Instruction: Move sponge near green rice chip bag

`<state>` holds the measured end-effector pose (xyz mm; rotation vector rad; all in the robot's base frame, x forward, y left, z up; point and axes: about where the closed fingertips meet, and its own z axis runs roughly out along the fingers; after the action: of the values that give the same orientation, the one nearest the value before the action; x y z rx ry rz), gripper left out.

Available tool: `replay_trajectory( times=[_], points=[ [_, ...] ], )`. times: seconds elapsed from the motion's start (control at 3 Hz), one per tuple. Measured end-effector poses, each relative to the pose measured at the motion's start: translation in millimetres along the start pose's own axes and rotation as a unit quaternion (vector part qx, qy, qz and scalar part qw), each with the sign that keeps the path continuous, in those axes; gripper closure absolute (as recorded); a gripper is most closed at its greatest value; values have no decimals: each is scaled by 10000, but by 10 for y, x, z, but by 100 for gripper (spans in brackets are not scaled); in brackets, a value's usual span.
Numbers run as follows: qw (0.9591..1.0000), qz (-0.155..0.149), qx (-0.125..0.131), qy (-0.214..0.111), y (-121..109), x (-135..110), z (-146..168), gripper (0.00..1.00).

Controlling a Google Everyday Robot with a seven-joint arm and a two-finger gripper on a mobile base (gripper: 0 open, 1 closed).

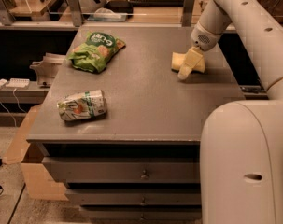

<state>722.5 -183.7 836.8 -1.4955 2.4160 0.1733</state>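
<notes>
The pale yellow sponge point(177, 61) lies on the right side of the grey table point(141, 101), toward the back. My gripper point(187, 66) comes down from the upper right and sits right over the sponge, covering its middle. The bright green rice chip bag point(95, 51) lies at the table's back left, well apart from the sponge.
A smaller white-and-green packet point(82, 105) lies near the table's front left edge. Drawers point(142, 174) sit below the tabletop. My white arm point(246, 162) fills the front right. A shelf with clutter point(108, 13) runs behind the table, and a cardboard box point(19, 143) stands on the floor at the left.
</notes>
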Motion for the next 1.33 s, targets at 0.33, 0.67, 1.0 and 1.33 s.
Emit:
replay_trajectory(
  times=[0.33, 0.67, 1.0, 1.33],
  points=[
    [10000, 52, 18, -9, -46, 22, 22, 41],
    [10000, 13, 52, -74, -51, -24, -29, 64],
    [9993, -284, 137, -216, 15, -245, -179, 88],
    [9951, -838, 119, -510, 198, -566, -348, 100]
  ],
)
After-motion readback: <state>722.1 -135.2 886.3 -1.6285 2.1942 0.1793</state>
